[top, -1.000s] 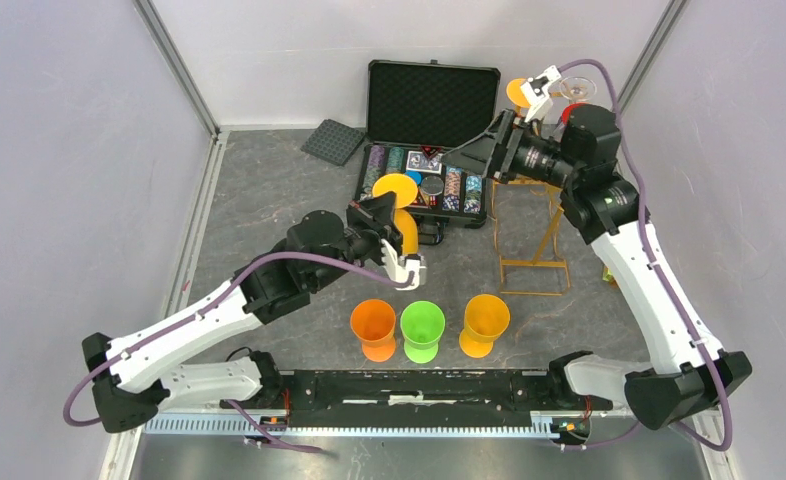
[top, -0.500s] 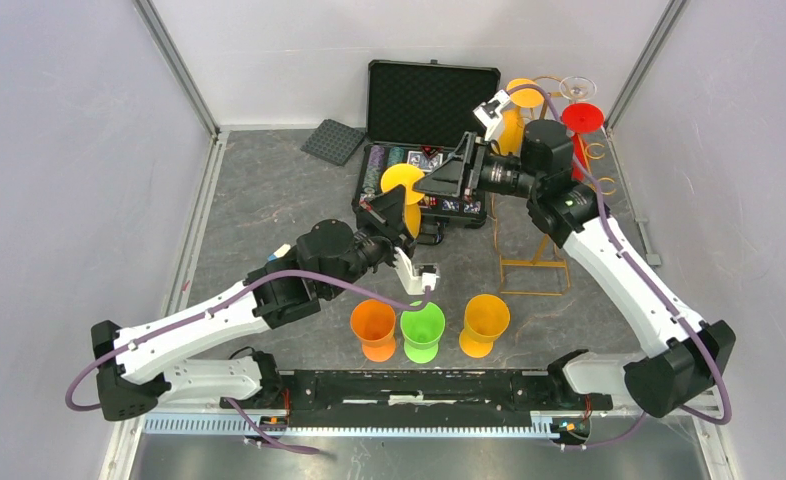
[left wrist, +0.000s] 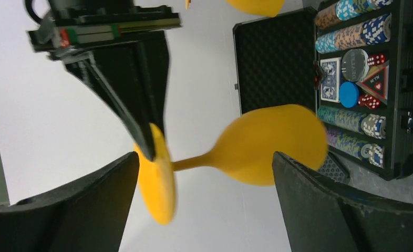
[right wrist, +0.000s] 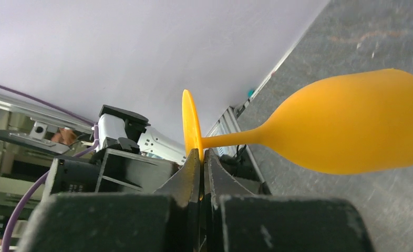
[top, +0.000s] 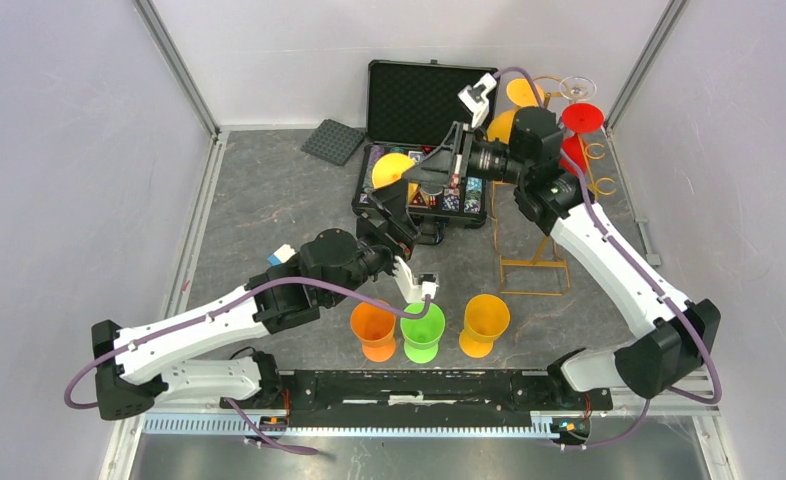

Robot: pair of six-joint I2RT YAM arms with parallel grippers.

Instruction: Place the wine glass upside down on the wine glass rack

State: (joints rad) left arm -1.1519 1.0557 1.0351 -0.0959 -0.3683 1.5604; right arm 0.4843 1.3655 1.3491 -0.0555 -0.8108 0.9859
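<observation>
Wine glass point(right wrist: 362, 126), yellow, opaque: hangs upside down in the air over the open poker chip case point(top: 431, 100), toward the far edge of the tabletop point(top: 269, 200), stem roughly upright.

Right gripper point(right wrist: 200, 155): jaws closed thin on the rim of the glass's foot, the only hold on it.

Left gripper point(left wrist: 204, 157): jaws wide, one on either side of the stem, touching nothing.

Wine glass rack point(top: 535, 265): gold wire, right of the case, toward the far right corner. A red glass point(top: 581, 116) and an orange glass point(top: 524, 92) appear to hang on it.

Handling note: the edge grip looks slight, so the left gripper should back straight out first. Then the glass kept foot-up, bowl-down, and the stem fed between free rails, clear of the hung glasses.
</observation>
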